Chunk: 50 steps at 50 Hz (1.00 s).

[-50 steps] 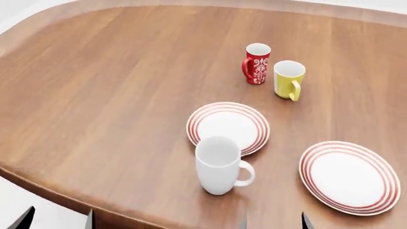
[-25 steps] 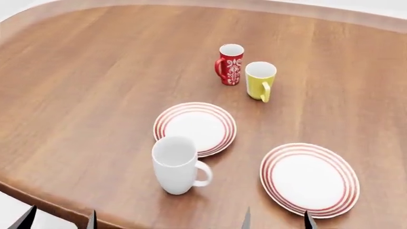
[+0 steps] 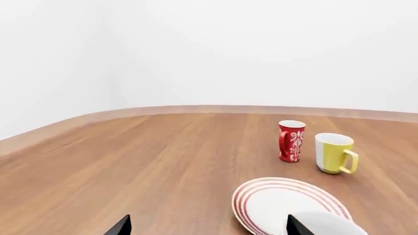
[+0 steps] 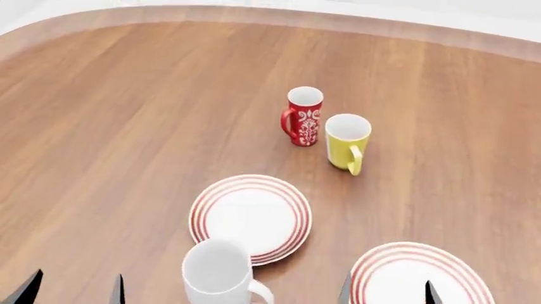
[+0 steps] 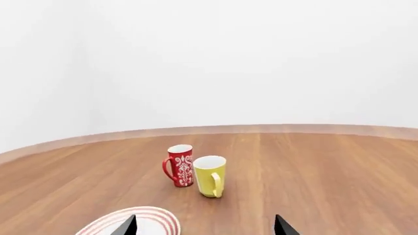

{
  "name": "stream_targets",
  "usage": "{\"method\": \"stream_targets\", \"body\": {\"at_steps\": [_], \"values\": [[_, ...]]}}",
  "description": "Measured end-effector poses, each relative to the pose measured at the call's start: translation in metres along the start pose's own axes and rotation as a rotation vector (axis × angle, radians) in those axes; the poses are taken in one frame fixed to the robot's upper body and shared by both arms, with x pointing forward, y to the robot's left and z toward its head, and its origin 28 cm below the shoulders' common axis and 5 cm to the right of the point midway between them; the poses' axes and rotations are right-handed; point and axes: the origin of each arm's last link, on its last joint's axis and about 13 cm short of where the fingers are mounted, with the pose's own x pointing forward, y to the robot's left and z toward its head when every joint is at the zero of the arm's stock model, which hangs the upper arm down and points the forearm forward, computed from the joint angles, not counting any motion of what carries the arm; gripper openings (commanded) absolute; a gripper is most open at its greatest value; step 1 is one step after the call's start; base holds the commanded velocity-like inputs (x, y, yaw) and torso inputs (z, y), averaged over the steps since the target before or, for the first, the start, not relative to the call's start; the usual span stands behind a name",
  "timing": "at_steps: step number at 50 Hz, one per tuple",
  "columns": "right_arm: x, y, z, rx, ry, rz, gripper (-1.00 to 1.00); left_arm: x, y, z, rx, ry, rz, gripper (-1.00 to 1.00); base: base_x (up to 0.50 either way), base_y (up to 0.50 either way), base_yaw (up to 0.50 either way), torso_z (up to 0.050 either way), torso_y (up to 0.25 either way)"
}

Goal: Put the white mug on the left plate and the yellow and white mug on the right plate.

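While both arms sit low at the near edge: only dark fingertips show in the head view, and neither pincer touches anything
Left pincer: 2 dark tips spread well apart over bare wood near the counter's edge, released and empty
Right pincer: 2 dark tips spread apart above the near part of the right plate, released and empty
White mug: upright on the counter, nearest of the mugs, handle toward the right; it stands just in front of the left plate, its rim overlapping the plate's near edge in the head view; whether it touches the plate I cannot tell
Right plate: flat on the counter, partly cut off by the lower edge of the head view, nothing on it
Left plate: flat on the counter, left of the right plate and slightly farther, nothing on it
Yellow and white mug: upright, well beyond both plates, handle turned toward the robot
Red mug: upright with a white pattern, just beside the yellow and white mug on its left and a little farther back, handle to the left
Counter: brown wood with a rounded far edge
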Motion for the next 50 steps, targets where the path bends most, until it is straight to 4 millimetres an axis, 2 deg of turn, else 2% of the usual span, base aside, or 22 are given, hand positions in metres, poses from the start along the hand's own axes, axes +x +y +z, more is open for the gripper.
{"method": "stream_targets", "body": {"at_steps": [22,36,42,50], "values": [[-0.002,-0.002,0.003,0.001,-0.007,-0.006,1.0,0.003,0.006,0.007,-0.007,-0.012,0.029,1.0,0.48,0.12,0.0,0.0,0.0],[-0.005,-0.004,0.004,-0.028,-0.005,0.004,1.0,0.004,0.008,0.009,-0.014,-0.017,0.034,1.0,0.0,0.0,0.0,0.0,0.001],[-0.018,-0.016,0.011,-0.075,-0.009,0.022,1.0,0.004,0.008,0.013,-0.027,-0.025,0.049,1.0,0.0,0.0,0.0,0.0,0.0],[-0.045,-0.037,0.023,-0.148,-0.013,0.086,1.0,0.001,0.008,0.022,-0.05,-0.043,0.083,1.0,0.0,0.0,0.0,0.0,0.0]]}}
